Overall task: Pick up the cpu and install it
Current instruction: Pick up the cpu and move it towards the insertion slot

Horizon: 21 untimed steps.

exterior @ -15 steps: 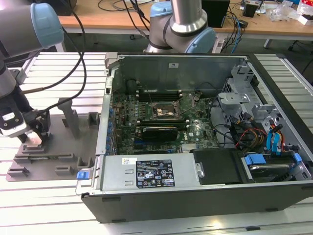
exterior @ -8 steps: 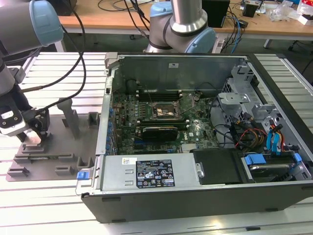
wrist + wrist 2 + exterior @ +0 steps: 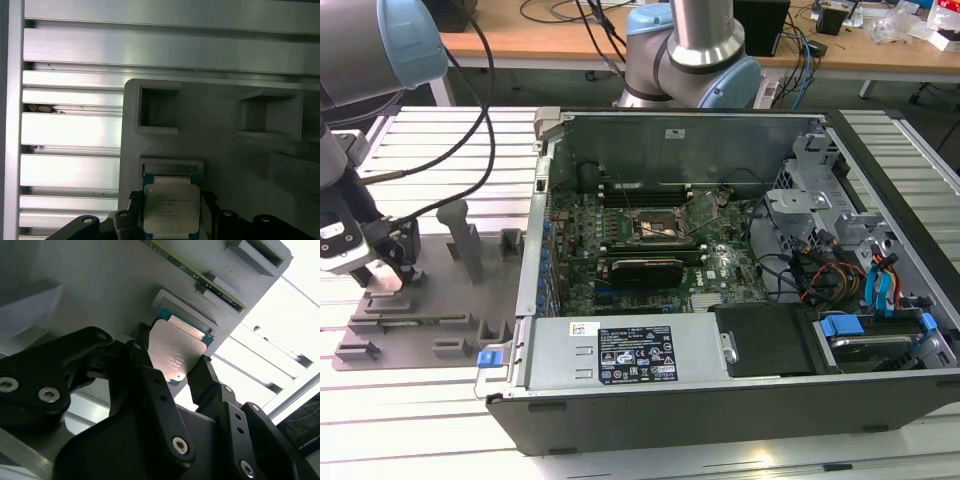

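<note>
Fingers (image 3: 145,371) of the black gripper (image 3: 172,365) are pressing against two opposite edges of the small flat square cpu (image 3: 175,347), so the gripper is grasping the chip, which is sitting midway between the fingertips. The cpu is resting at a shallow square pocket of the grey moulded plastic tray (image 3: 100,285); whether it is lying fully seated there or raised a little I cannot tell. In both wrist views the chip is showing a pale silvery metal top with faint print, edged by a thin green board, and a warm reflection is lying across the metal in the second wrist view. The first wrist view is looking down on the cpu (image 3: 171,205) and the gripper (image 3: 170,200), with two further rectangular pockets of the tray (image 3: 215,130) and the ribbed aluminium table (image 3: 70,130) beyond. The exterior view is taking in the wider bench: the gripper (image 3: 382,275) is hanging low over the tray (image 3: 440,290), at about nine o'clock from the open black computer case (image 3: 720,420), whose green motherboard (image 3: 620,235) is carrying a square black socket with a metal frame (image 3: 660,228) near its middle.
</note>
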Each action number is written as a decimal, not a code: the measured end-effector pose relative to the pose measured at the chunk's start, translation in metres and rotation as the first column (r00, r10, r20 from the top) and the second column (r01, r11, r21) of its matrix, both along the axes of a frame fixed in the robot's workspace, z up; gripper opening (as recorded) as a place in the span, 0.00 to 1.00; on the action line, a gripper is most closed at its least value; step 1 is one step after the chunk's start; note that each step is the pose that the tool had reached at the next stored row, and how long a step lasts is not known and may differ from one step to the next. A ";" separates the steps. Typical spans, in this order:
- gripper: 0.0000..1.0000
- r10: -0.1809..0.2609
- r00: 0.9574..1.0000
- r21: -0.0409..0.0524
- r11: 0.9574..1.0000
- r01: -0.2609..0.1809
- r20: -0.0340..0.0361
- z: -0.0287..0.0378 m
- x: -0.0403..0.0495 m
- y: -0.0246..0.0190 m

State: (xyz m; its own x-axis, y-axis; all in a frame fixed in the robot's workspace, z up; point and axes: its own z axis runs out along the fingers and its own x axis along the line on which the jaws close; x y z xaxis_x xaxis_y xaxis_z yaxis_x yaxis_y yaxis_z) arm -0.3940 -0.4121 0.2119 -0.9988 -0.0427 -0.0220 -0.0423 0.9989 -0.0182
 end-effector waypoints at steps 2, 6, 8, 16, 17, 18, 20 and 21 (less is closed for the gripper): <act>0.55 0.000 1.000 0.000 1.000 0.000 0.000 0.0021 0.0000 0.0000; 0.55 0.000 1.000 0.000 1.000 0.000 0.000 0.0055 0.0000 0.0000; 0.55 0.000 1.000 0.000 1.000 0.000 0.000 0.0067 0.0000 0.0000; 0.55 0.000 1.000 0.000 1.000 0.000 0.000 0.0113 0.0000 0.0001; 0.55 0.000 1.000 0.000 1.000 0.000 0.000 0.0120 0.0000 0.0000; 0.55 0.000 1.000 0.000 1.000 0.000 0.000 0.0127 0.0000 0.0000; 0.55 0.000 1.000 0.000 1.000 0.000 0.000 0.0145 0.0000 0.0000; 0.55 0.000 1.000 0.000 1.000 0.000 0.000 0.0153 0.0000 0.0000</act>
State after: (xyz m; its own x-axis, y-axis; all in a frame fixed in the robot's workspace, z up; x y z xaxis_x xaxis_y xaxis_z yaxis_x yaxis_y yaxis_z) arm -0.3940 -0.4120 0.2272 -0.9988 -0.0427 -0.0220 -0.0423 0.9989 -0.0182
